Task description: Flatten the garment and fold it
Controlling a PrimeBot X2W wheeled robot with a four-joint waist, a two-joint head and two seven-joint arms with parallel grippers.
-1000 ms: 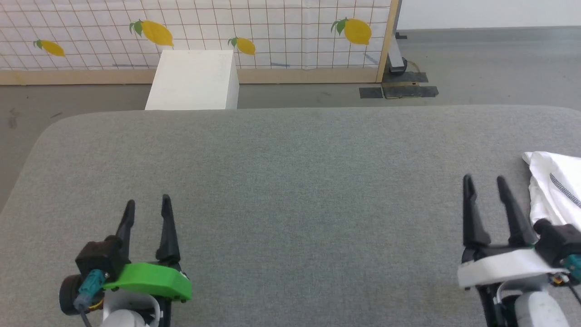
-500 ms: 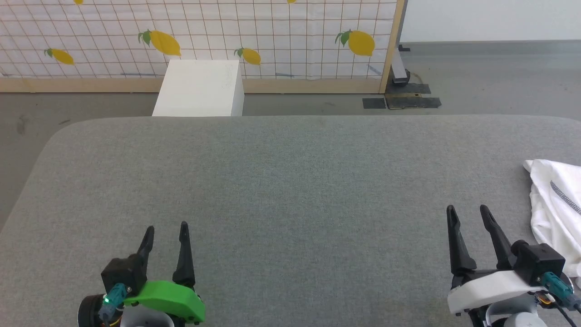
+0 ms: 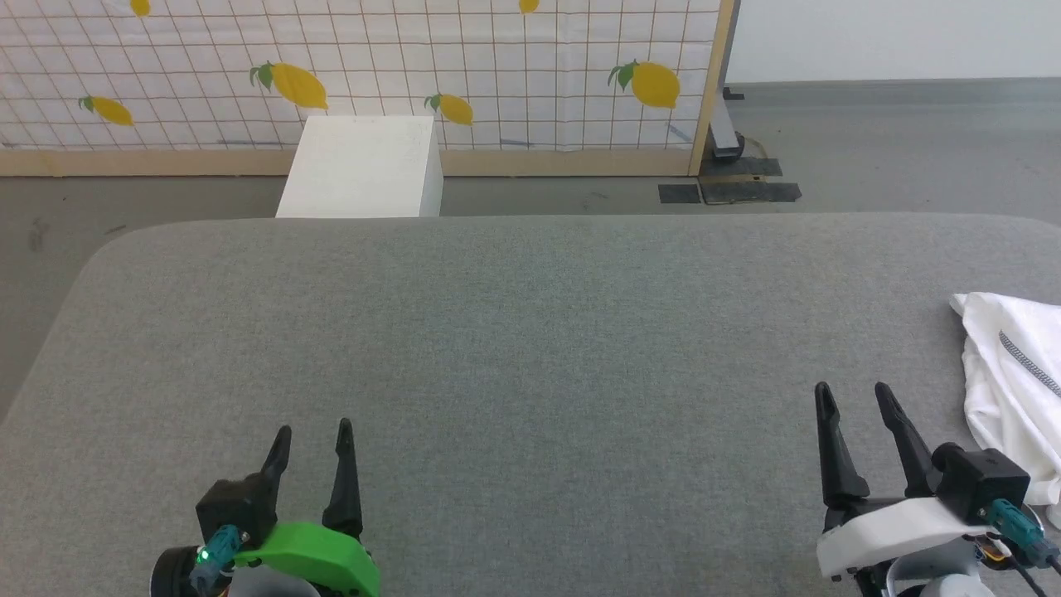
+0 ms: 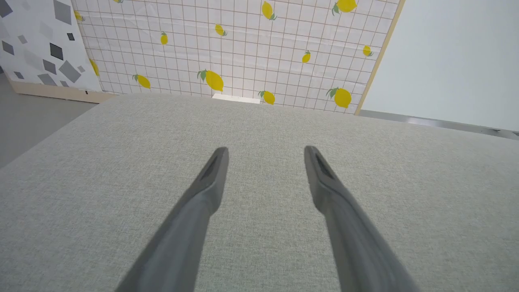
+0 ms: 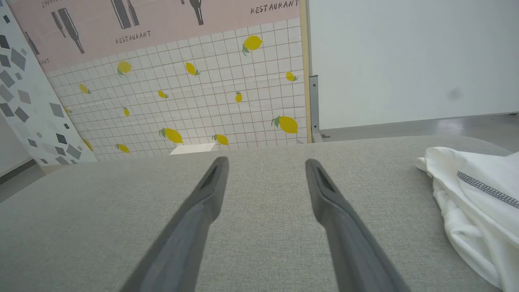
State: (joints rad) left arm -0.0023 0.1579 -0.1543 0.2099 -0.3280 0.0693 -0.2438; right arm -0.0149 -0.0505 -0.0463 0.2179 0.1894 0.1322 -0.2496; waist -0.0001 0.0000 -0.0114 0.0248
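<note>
grey table point(image 3: 530, 332) with white box point(image 3: 360, 166) and lemon screen point(image 3: 497, 75) behind its far edge (right wrist view adds a pink restaurant poster point(image 5: 162, 24) above the screen), left gripper point(image 3: 314, 426) and right gripper point(image 3: 851, 386) both spread over the table, garment point(image 3: 1007, 373) crumpled at table's right edge, just right of right gripper, apart from it.
</note>
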